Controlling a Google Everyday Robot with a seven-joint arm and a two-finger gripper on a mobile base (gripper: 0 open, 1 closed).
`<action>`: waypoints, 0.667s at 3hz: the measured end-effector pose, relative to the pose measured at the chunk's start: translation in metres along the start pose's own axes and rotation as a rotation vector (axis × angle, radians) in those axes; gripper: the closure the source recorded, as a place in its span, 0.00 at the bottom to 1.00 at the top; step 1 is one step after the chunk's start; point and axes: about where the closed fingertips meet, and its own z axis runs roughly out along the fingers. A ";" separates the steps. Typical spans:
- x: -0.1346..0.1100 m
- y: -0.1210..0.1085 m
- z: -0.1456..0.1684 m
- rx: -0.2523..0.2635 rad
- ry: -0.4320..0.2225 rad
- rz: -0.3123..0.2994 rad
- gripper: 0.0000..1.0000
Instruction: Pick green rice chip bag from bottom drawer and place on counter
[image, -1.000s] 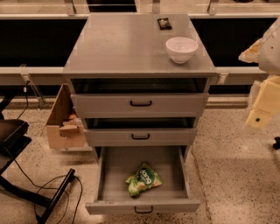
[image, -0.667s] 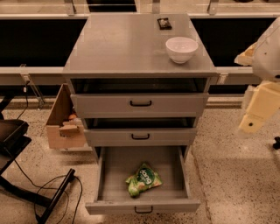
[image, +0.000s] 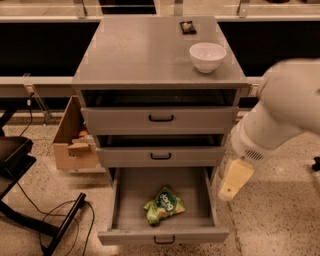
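Crinkled bright-green rice chip bag (image: 164, 205) lies mid-floor of the open, deep grey metal bottom drawer (image: 125, 200), toward its front edge. Flat grey counter (image: 140, 50): white bowl (image: 207, 56) near right edge. Cream gripper (image: 234, 180) hangs just outside the drawer's right edge, clear of the bag; how far open, cannot tell.

pale speckled floor (image: 280, 220), cardboard box (image: 75, 145) left, black metal leg (image: 65, 223).

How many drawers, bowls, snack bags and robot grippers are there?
Drawers: 3, top drawer, middle drawer, bottom drawer
white bowl: 1
green rice chip bag: 1
gripper: 1, just right of the open bottom drawer
Total: 6
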 end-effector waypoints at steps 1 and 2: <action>0.006 0.001 0.099 -0.083 0.006 0.018 0.00; 0.001 -0.002 0.183 -0.157 0.004 0.022 0.00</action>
